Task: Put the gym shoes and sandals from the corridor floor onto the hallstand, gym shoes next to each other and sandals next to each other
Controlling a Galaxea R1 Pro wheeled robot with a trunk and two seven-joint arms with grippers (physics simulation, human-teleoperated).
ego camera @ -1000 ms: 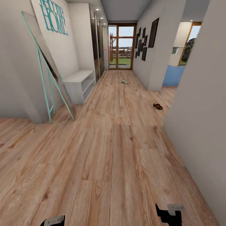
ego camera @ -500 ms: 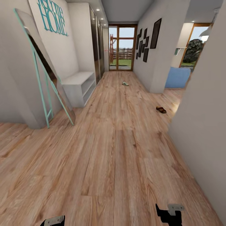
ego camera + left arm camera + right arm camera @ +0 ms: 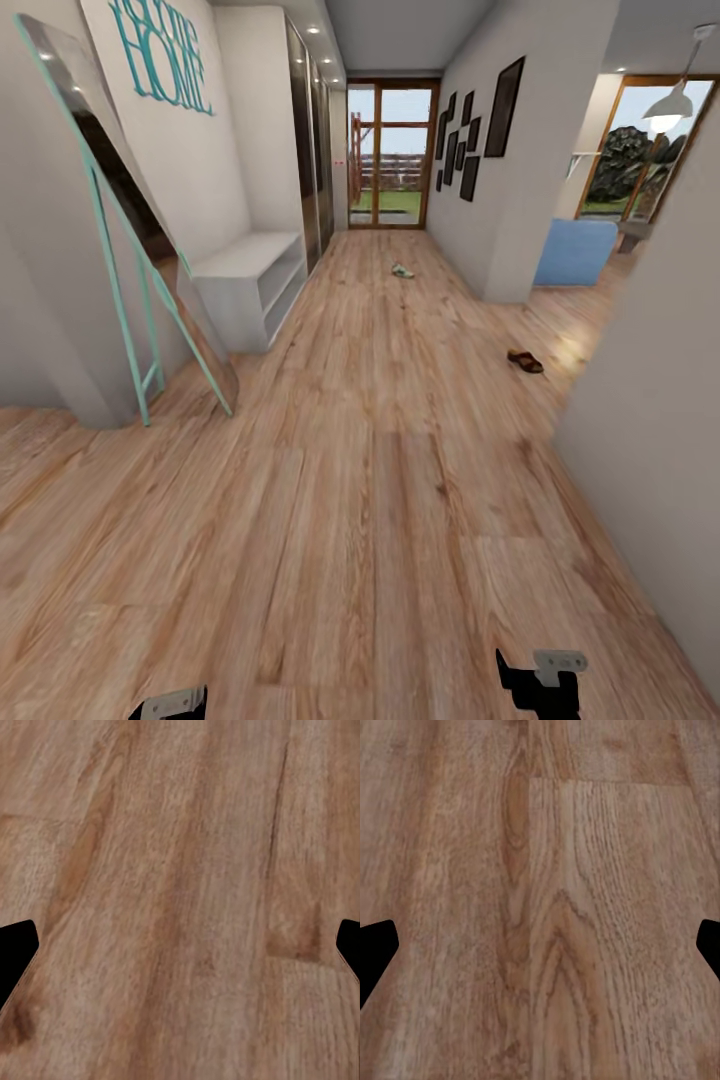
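- while the robot faces down the corridor, a brown sandal [image 3: 525, 361] lies near the right wall and a gym shoe [image 3: 401, 271] lies far ahead, both on the floor [image 3: 380, 500].
- both claws, left gripper [image 3: 180, 945] and right gripper [image 3: 540, 945], hang apart and empty.
- risk: a white bench [image 3: 250, 280] sits left; mistaking it for the hallstand would misplace shoes.
- other shoes unseen; the far shoe is tiny.

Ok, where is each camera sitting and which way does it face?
Head: high, facing down the corridor at a gym shoe, a sandal and a white bench; both wrists show low.
Left wrist: faces down, fingertips at the edges.
Right wrist: same, fingertips apart.
All share the wood-plank floor.
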